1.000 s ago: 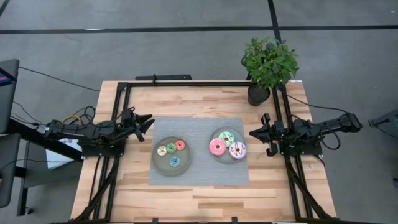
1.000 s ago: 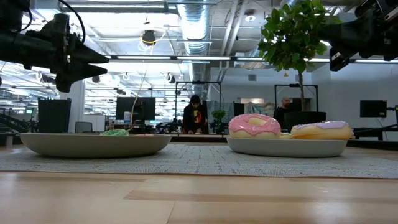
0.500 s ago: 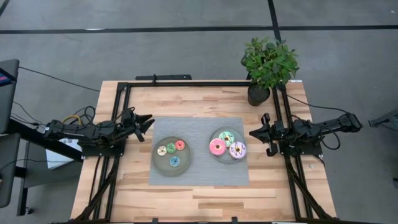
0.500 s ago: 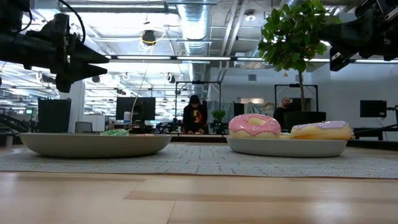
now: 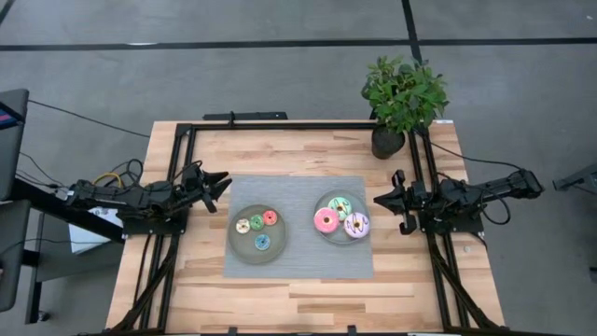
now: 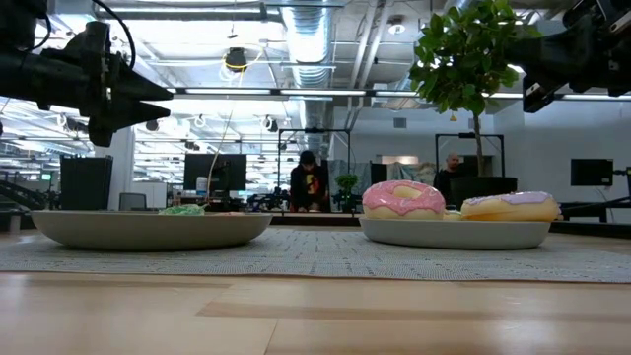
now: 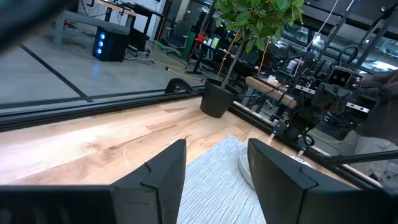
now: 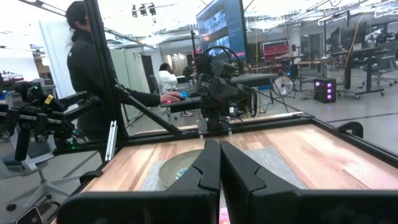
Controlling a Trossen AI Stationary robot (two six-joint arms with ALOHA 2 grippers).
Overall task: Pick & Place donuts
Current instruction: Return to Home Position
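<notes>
Probably light, rigid donuts [image 5: 326, 220], mid-frame on plates [image 5: 231, 240]; best pinched across the ring. Left gripper [image 5: 222, 189] fingers part open, right gripper [image 5: 379, 199] fingers closed, empty.

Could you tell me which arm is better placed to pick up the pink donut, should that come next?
Right, probably. The right pincer, shut, hangs just beside the plate holding the pink donut; the left pincer, open, sits across the mat, beyond the other plate.
</notes>
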